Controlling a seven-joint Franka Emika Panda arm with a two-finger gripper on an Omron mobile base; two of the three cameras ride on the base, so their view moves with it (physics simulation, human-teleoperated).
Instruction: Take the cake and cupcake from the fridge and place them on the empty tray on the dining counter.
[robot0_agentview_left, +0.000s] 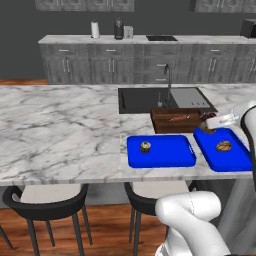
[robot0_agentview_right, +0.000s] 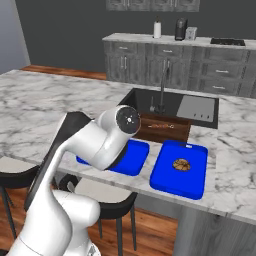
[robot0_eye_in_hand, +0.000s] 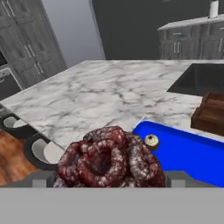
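Two blue trays lie side by side on the marble tabletop (robot0_agentview_left: 60, 130) of the dining counter, and that is the first trap: the tray (robot0_agentview_left: 165, 155) with the cupcake (robot0_agentview_left: 145, 146) is where the cake belongs, while the second blue tray (robot0_agentview_left: 235, 160) carries a flat brown pastry (robot0_agentview_left: 223, 146). In the hand view the cake (robot0_eye_in_hand: 109, 159) sits up close between wide-set jaws that appear to grip its sides, above the tabletop's near edge and short of the tray. Letting go here would probably drop it on bare marble or over the edge toward the stools (robot0_agentview_left: 47, 197). Lowering it too near the cupcake could knock that over, and releasing from high up might tip or roll the cake off the low rim
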